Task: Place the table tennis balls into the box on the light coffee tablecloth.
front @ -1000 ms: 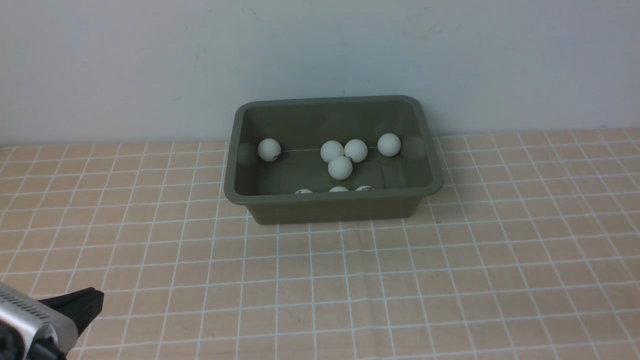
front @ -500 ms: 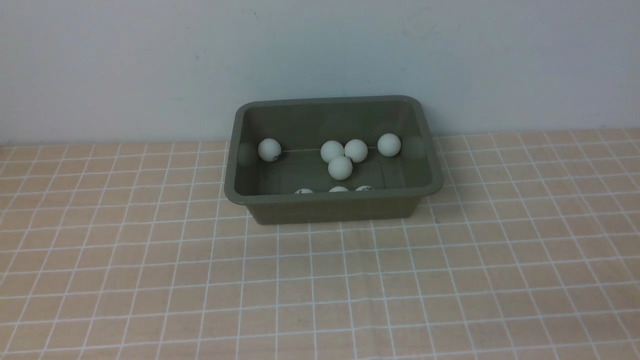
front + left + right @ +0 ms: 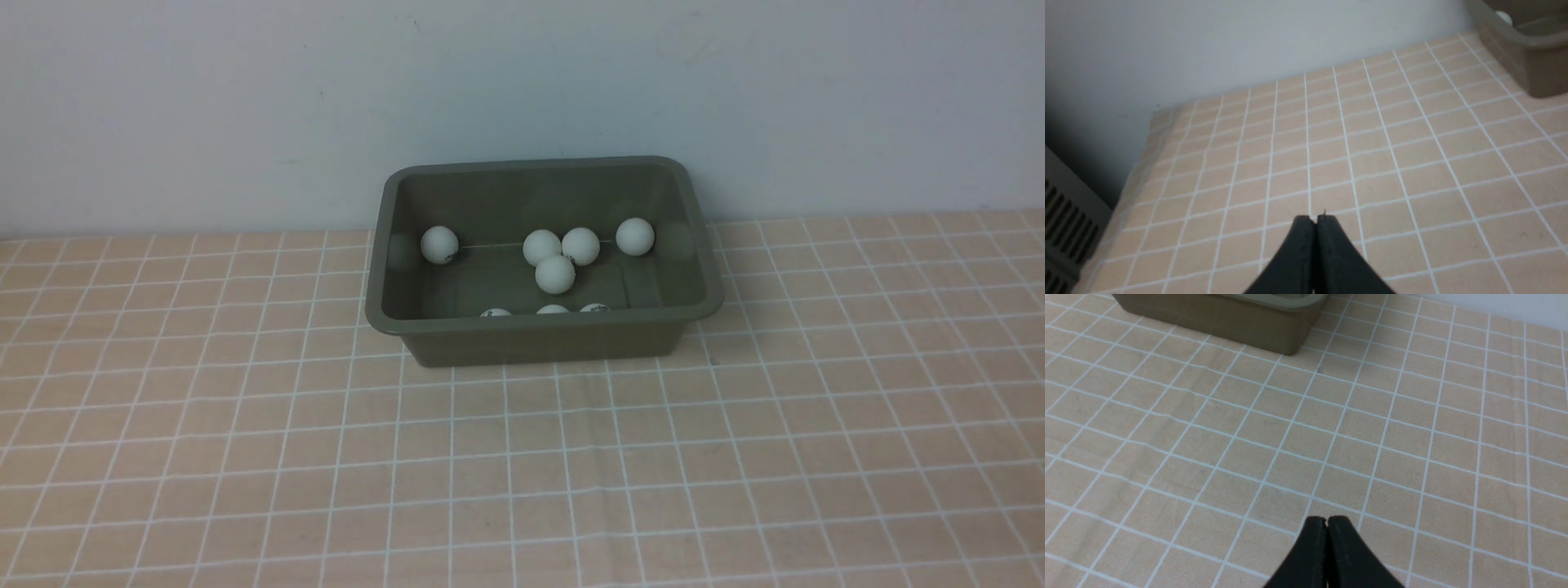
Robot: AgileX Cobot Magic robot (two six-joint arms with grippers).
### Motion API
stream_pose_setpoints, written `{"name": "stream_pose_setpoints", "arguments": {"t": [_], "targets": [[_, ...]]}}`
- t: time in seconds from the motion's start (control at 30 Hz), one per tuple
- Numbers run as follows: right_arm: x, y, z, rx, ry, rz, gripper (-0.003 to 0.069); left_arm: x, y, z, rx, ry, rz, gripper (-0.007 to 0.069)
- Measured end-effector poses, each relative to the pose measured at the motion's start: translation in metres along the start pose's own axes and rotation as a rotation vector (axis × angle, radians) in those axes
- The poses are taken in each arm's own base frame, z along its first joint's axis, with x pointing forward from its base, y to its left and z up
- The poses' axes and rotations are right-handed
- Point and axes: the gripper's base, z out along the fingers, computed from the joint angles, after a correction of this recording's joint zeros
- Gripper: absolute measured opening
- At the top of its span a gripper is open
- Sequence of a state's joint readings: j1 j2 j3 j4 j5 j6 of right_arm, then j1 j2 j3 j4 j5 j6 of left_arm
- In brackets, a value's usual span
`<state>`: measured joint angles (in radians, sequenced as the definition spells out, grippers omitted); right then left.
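The olive-grey box [image 3: 384, 314] stands on the light coffee tablecloth [image 3: 522, 457] near the back wall. Several white table tennis balls [image 3: 555, 273] lie inside it; three are half hidden behind its near wall. No ball shows on the cloth. Neither gripper shows in the front view. In the left wrist view my left gripper [image 3: 1316, 220] is shut and empty above bare cloth, with the box [image 3: 1531, 61] far off. In the right wrist view my right gripper [image 3: 1327, 520] is shut and empty above bare cloth, well short of the box [image 3: 1241, 322].
A pale wall rises right behind the box. In the left wrist view the cloth's edge [image 3: 1143, 163] drops off beside a grey vented panel [image 3: 1065, 228].
My left gripper, which showed at the front view's lower left one second ago, has drawn back out of that view. The balls and box have not moved.
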<state>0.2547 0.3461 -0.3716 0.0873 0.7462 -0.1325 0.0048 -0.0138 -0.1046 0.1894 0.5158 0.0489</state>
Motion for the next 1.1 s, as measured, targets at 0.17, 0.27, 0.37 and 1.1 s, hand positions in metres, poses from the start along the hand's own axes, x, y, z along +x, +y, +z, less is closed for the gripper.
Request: {"name": "stream_pose_setpoints", "arguments": {"t": [0.17, 0.27, 0.37, 1.1], "targets": [[0.0, 0.0, 0.0, 0.0, 0.0, 0.001, -0.0018, 0.029, -0.009, 0.015, 0.021, 0.047, -0.039, -0.0069], [0.0, 0.0, 0.0, 0.0, 0.0, 0.001, -0.0018, 0.028, -0.009, 0.016, 0.022, 0.022, -0.054, -0.0069], [0.0, 0.0, 0.0, 0.0, 0.0, 0.001, -0.0018, 0.028, -0.009, 0.016, 0.022, 0.018, -0.056, -0.0069], [0.0, -0.004, -0.001, 0.051, -0.011, -0.002, -0.0018, 0.028, -0.009, 0.016, 0.022, 0.018, -0.062, -0.0069]]}}
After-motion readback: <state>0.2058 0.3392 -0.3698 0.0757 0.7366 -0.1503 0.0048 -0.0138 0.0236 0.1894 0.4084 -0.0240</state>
